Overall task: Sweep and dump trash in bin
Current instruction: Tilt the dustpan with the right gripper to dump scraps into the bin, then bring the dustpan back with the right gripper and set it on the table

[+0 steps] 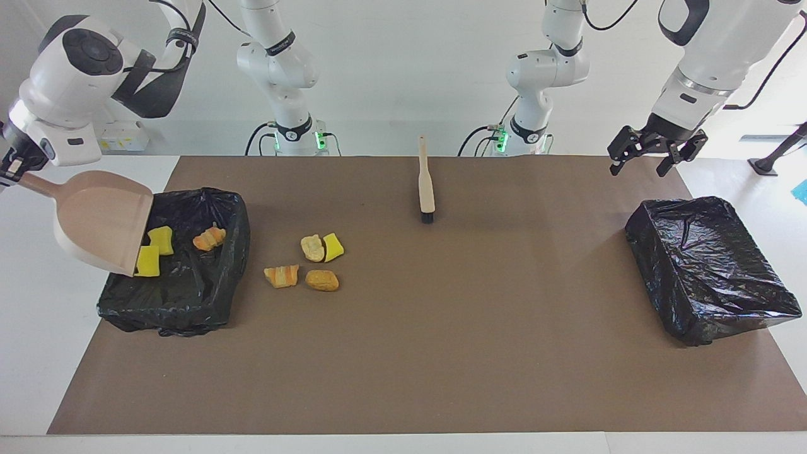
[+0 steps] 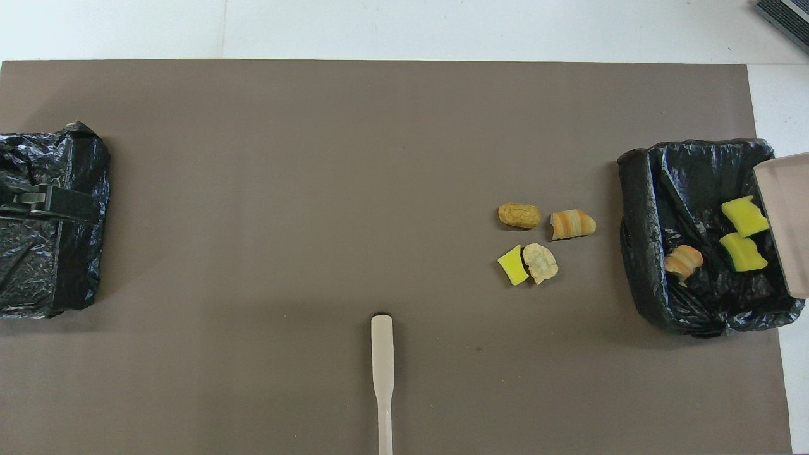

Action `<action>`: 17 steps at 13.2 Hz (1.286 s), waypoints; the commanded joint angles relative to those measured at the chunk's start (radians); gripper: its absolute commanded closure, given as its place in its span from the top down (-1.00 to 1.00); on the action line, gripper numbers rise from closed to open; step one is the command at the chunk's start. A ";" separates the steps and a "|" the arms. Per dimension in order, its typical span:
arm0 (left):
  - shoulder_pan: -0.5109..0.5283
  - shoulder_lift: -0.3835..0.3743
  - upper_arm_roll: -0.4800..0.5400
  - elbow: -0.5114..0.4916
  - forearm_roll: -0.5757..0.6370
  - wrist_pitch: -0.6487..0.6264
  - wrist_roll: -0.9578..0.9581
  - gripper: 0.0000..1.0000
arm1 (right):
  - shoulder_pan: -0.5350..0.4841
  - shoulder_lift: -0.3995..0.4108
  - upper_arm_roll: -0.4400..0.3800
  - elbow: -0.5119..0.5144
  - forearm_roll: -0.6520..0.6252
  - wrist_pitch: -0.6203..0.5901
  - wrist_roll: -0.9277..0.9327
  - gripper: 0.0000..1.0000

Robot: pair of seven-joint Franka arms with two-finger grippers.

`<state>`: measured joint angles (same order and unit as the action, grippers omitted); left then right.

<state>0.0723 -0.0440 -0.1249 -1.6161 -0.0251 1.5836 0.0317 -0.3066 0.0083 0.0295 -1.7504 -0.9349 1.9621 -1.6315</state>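
My right gripper (image 1: 15, 169) is shut on the handle of the beige dustpan (image 1: 101, 217), which tilts mouth-down over the black-lined bin (image 1: 189, 312) at the right arm's end. In that bin lie two yellow sponge chunks (image 1: 161, 239) (image 1: 148, 261), close to the pan's lip, and an orange bread lump (image 1: 209, 238). Several more trash pieces sit on the brown mat beside the bin: a pale lump (image 1: 312, 247), a yellow chunk (image 1: 333, 246), a striped lump (image 1: 281, 275) and a tan lump (image 1: 322, 280). My left gripper (image 1: 656, 154) hangs open and holds nothing, high up near the second bin.
The beige brush (image 1: 427, 183) lies on the mat midway along the table, close to the robots, with its bristle end pointing away from them. A second black-lined bin (image 1: 712, 271) stands at the left arm's end. The brown mat (image 1: 441, 353) covers most of the table.
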 commanded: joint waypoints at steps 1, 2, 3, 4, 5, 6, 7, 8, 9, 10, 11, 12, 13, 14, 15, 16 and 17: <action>-0.005 0.001 -0.004 0.013 0.016 -0.034 -0.006 1.00 | 0.032 -0.066 0.018 0.026 0.025 -0.139 0.022 -1.00; 0.000 0.000 -0.004 0.013 0.016 -0.037 -0.004 1.00 | 0.035 -0.068 0.033 0.061 0.087 -0.211 0.024 -1.00; 0.010 0.000 -0.002 0.013 0.014 -0.043 0.000 1.00 | 0.037 -0.068 0.053 0.086 0.163 -0.280 0.035 -1.00; -0.006 0.000 0.008 0.015 0.014 -0.051 0.002 1.00 | 0.037 -0.068 0.070 0.086 0.221 -0.323 0.080 -1.00; -0.018 -0.010 0.028 0.015 0.016 -0.063 0.001 1.00 | 0.037 -0.077 0.088 0.080 0.275 -0.354 0.160 -1.00; -0.040 -0.014 0.039 0.015 0.014 -0.077 -0.003 1.00 | 0.038 -0.093 0.110 0.063 0.336 -0.376 0.252 -1.00; -0.051 -0.026 0.057 0.015 0.014 -0.080 -0.003 1.00 | 0.056 -0.112 0.137 0.039 0.372 -0.387 0.365 -1.00; -0.068 -0.033 0.064 0.015 0.014 -0.086 -0.006 1.00 | 0.098 -0.125 0.148 0.016 0.383 -0.396 0.468 -1.00; -0.080 -0.037 0.082 0.015 0.014 -0.094 -0.006 1.00 | 0.151 -0.120 0.151 0.008 0.415 -0.425 0.592 -1.00; -0.106 -0.040 0.106 0.015 0.014 -0.097 -0.010 1.00 | 0.199 -0.111 0.151 0.008 0.473 -0.451 0.762 -1.00; -0.108 -0.049 0.114 0.012 0.014 -0.097 -0.010 1.00 | 0.246 -0.094 0.151 0.009 0.514 -0.463 0.915 -1.00; -0.105 -0.048 0.113 0.013 0.014 -0.090 -0.004 1.00 | 0.307 -0.065 0.151 0.012 0.554 -0.462 1.076 -1.00; -0.106 -0.045 0.113 0.016 0.014 -0.080 -0.009 1.00 | 0.354 -0.030 0.151 0.026 0.617 -0.453 1.257 -1.00; -0.108 -0.047 0.113 0.016 0.014 -0.083 -0.009 1.00 | 0.389 0.008 0.151 0.051 0.677 -0.445 1.408 -1.00; -0.105 -0.045 0.113 0.016 0.014 -0.083 -0.010 1.00 | 0.427 0.074 0.151 0.090 0.721 -0.445 1.537 -1.00; -0.098 -0.045 0.114 0.015 0.014 -0.083 -0.010 1.00 | 0.464 0.135 0.151 0.144 0.752 -0.440 1.673 -1.00; -0.094 -0.045 0.114 0.016 0.014 -0.083 -0.010 1.00 | 0.509 0.198 0.151 0.198 0.781 -0.407 1.800 -1.00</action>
<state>-0.0101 -0.0900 -0.0258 -1.6133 -0.0250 1.5132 0.0316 0.1507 0.0722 0.1879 -1.6883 -0.2089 1.5396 -0.0426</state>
